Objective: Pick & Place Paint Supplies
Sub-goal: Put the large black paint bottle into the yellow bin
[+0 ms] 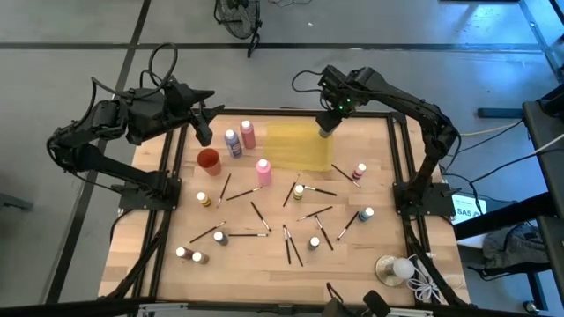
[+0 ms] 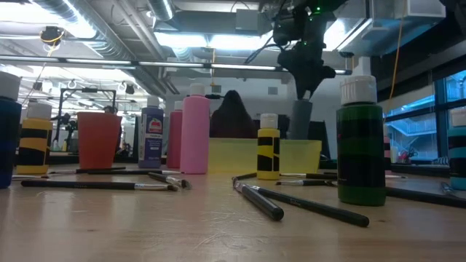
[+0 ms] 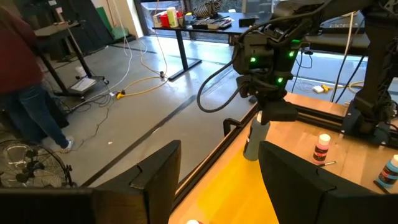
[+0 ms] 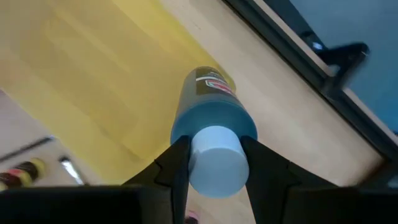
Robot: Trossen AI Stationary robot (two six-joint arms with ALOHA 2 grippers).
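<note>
**Blue-grey bottle held over the yellow tray**

Clamped jaws are seen on the right gripper [image 4: 214, 163], whose two fingers are closed on the white cap of a blue-grey paint bottle [image 4: 213, 121]. The bottle is hung cap-up from the gripper above the far right corner of the yellow tray [image 1: 295, 148], clear of the tray floor. In the low view the bottle [image 2: 301, 116] is seen suspended behind the tray's translucent wall.

Jaws standing apart are shown on the left gripper [image 3: 219, 168], with nothing between them; it is held raised over the table's far left corner, near the red cup [image 1: 208, 161].

Beside the tray, a purple bottle [image 1: 233, 143], a dark pink bottle [image 1: 248, 134] and a pale pink bottle [image 1: 263, 172] are stood upright. Smaller bottles and dark-handled paintbrushes [image 1: 241, 194] are scattered across the wooden table [image 1: 344, 264]. A clear dish with a white ball [image 1: 394, 269] is placed at the near right corner.
</note>
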